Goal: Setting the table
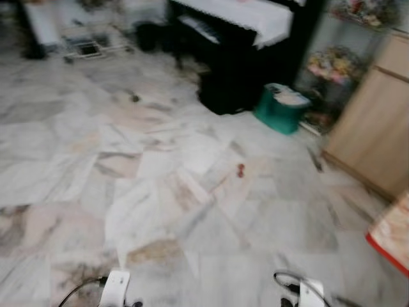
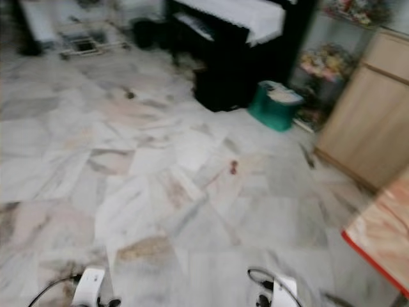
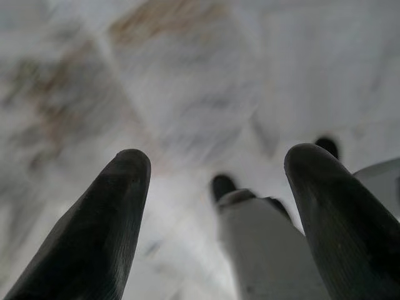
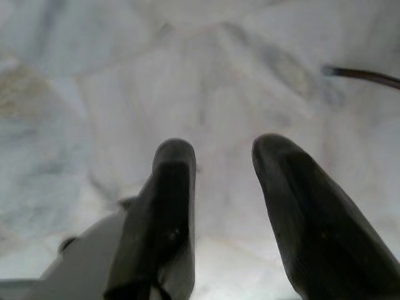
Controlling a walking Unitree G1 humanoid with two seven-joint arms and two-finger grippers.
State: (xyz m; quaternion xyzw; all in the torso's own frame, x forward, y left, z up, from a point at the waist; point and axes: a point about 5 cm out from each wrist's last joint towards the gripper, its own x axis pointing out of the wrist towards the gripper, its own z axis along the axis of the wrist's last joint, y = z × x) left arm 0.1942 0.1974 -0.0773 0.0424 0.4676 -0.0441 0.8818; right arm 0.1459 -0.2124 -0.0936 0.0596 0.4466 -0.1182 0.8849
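Observation:
A table corner [image 1: 391, 238] with an orange patterned top and a red edge pokes in at the lower right. Both arms hang low over the marble floor [image 1: 160, 166]; the views are blurred. In the left wrist view my left gripper [image 3: 219, 156] is open, with nothing between its black fingers [image 3: 119, 206] and my own foot below. In the right wrist view my right gripper [image 4: 225, 145] is also open and empty above the pale tiles.
A black piano [image 1: 243, 57] under a white cloth stands at the back. Beside it sit a green bin [image 1: 280, 109] and a wooden cabinet [image 1: 374, 128] on the right. A small red object [image 1: 241, 170] lies on the floor ahead. A white rack [image 1: 83, 41] stands far left.

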